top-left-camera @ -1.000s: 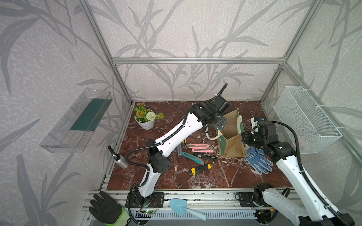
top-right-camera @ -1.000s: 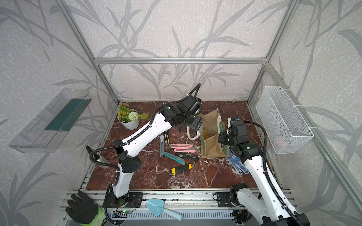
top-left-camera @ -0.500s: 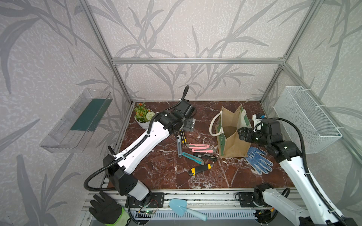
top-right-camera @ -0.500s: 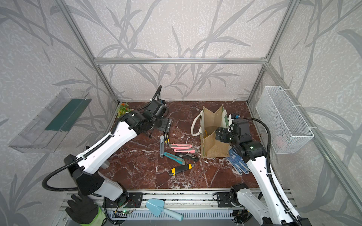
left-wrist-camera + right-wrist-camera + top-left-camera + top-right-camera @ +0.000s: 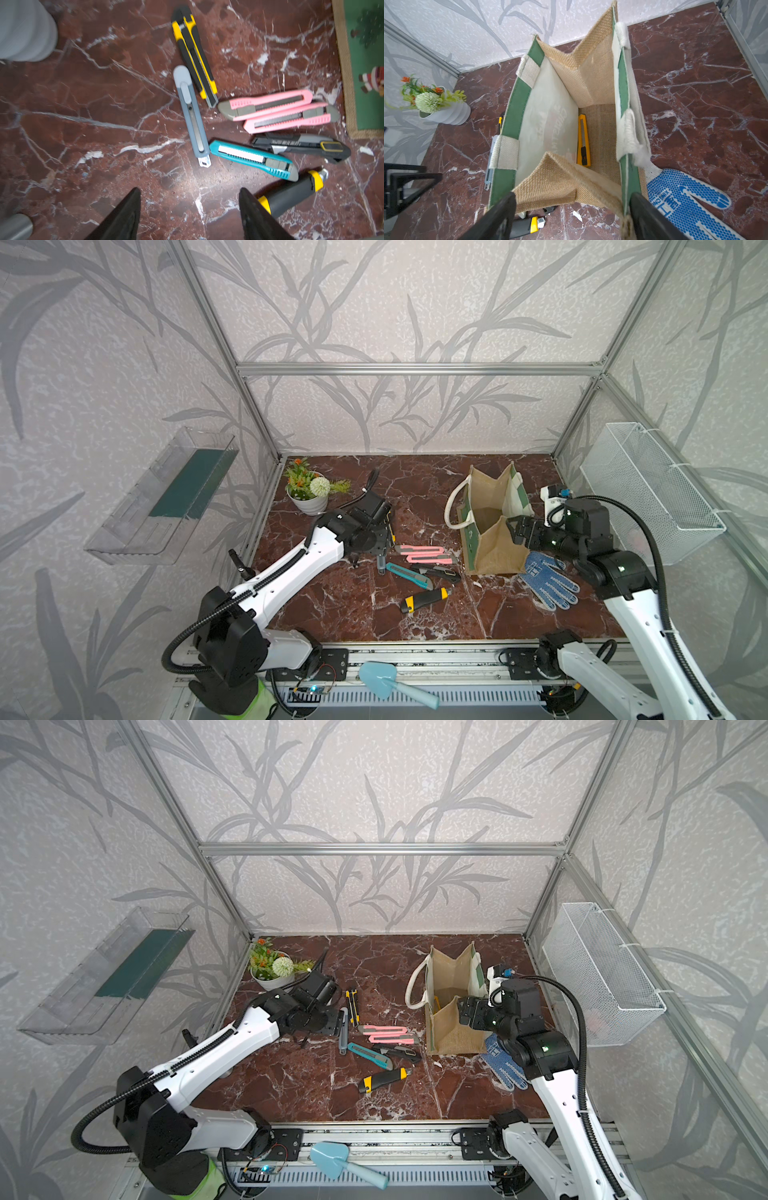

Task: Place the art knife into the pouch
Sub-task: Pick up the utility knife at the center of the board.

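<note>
Art knife (image 5: 584, 141), yellow, lies inside the pouch (image 5: 600, 68), beyond the right end effector (image 5: 572, 194), whose jaws stand spread.

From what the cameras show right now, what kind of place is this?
Probably a robot test cell, not a real room: an aluminium frame holds leaf-patterned wall panels around a marble-look tabletop, and the left arm and right arm stand on a rail at its front edge.

The pouch (image 5: 494, 547) stands upright (mouth open) beside scattered knives (image 5: 419, 549).
</note>
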Tool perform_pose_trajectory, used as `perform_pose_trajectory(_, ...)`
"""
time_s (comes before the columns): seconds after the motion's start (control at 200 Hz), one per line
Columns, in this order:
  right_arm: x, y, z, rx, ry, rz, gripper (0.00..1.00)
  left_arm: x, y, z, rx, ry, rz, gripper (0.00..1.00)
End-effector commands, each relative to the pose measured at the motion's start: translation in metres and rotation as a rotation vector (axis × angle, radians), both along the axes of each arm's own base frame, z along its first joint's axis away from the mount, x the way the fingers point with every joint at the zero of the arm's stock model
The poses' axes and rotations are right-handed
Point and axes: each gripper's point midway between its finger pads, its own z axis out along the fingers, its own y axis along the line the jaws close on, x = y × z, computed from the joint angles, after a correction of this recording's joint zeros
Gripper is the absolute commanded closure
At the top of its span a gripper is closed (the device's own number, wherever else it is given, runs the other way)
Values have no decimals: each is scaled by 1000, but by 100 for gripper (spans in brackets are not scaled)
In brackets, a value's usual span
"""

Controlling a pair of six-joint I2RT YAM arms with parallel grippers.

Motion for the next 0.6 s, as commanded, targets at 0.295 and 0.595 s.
perform_pose_trajectory(0.295, -24, 12, -12, 68, 38, 69, 13, -71, -73, -30, -125, 93, -301, 29)
perform_pose_trajectory(0.595, -27, 5, -21, 83, 49, 9, 13, -90, -87, -55, -68, 137, -400, 34)
